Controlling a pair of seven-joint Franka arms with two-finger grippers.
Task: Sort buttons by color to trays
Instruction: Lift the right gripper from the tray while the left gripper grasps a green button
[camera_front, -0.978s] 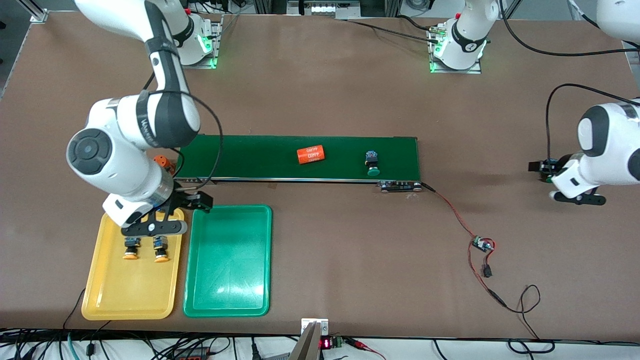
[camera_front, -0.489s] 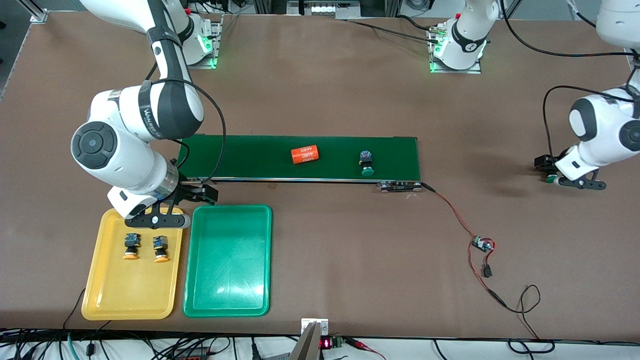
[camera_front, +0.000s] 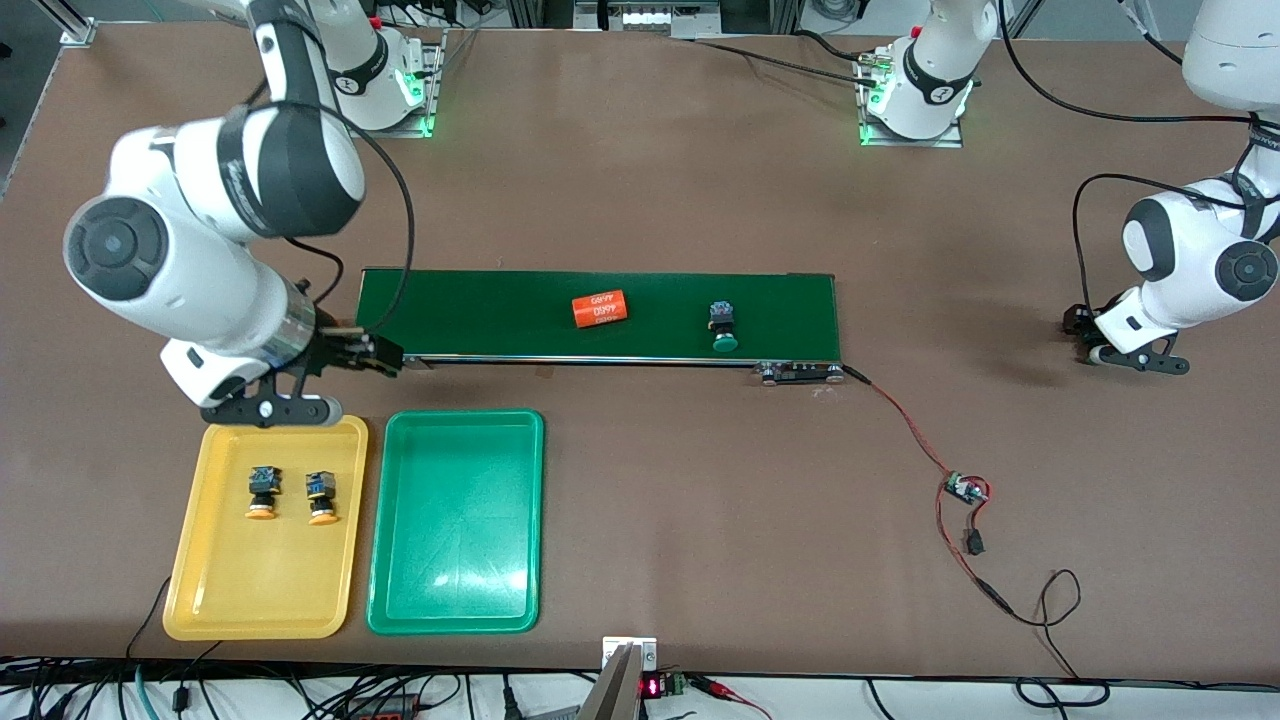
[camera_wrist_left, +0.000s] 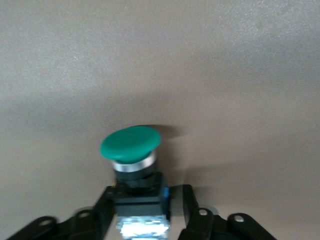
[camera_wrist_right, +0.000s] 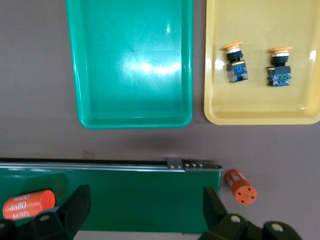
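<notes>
Jaws of my left gripper (camera_wrist_left: 142, 220) are closing around a green button (camera_wrist_left: 131, 145) on the table at that arm's end, right gripper (camera_wrist_right: 145, 210) spread over the belt (camera_front: 500, 310), so a skewed grip could tip it before the green tray (camera_front: 455, 600).

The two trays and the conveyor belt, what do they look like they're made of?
Green tray: likely glossy moulded plastic; bright glare on its floor, rounded raised rim.
Yellow tray: looks like the same plastic, with a softer sheen.
Conveyor belt: dark green, matte, with no glare; probably rubber or coated fabric, though which cannot be told. Its front edge looks like a metal rail.
</notes>
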